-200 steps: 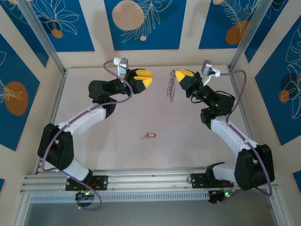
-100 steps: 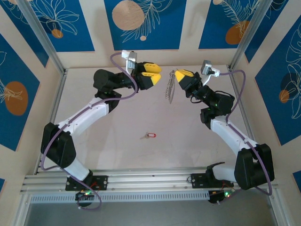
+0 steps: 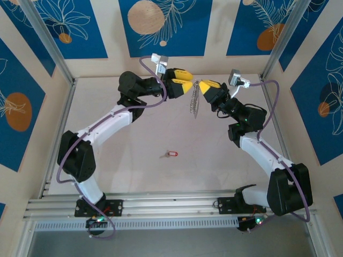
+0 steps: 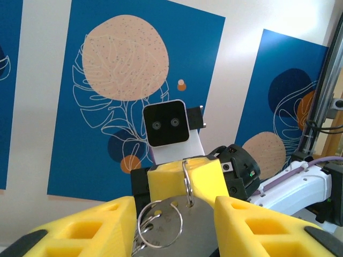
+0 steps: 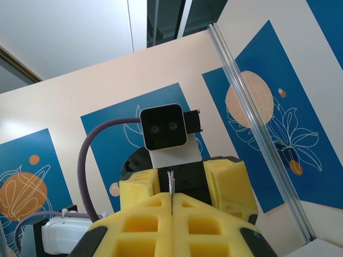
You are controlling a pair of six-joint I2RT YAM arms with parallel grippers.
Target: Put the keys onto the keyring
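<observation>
One keyring (image 4: 170, 217) cut off below, key (image 3: 171, 153) tiny

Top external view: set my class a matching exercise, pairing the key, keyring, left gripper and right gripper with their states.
Things:
1. key
2. keyring
3. left gripper
4. right gripper

States:
A. open
B. dangling in the air
C. lying on the table
D. shut on the keyring

Pairs: 1-C, 2-B, 3-A, 4-D

The keyring (image 4: 170, 222) is shiny grey metal, while the key (image 3: 171, 154) head looks like glossy red plastic.
</observation>
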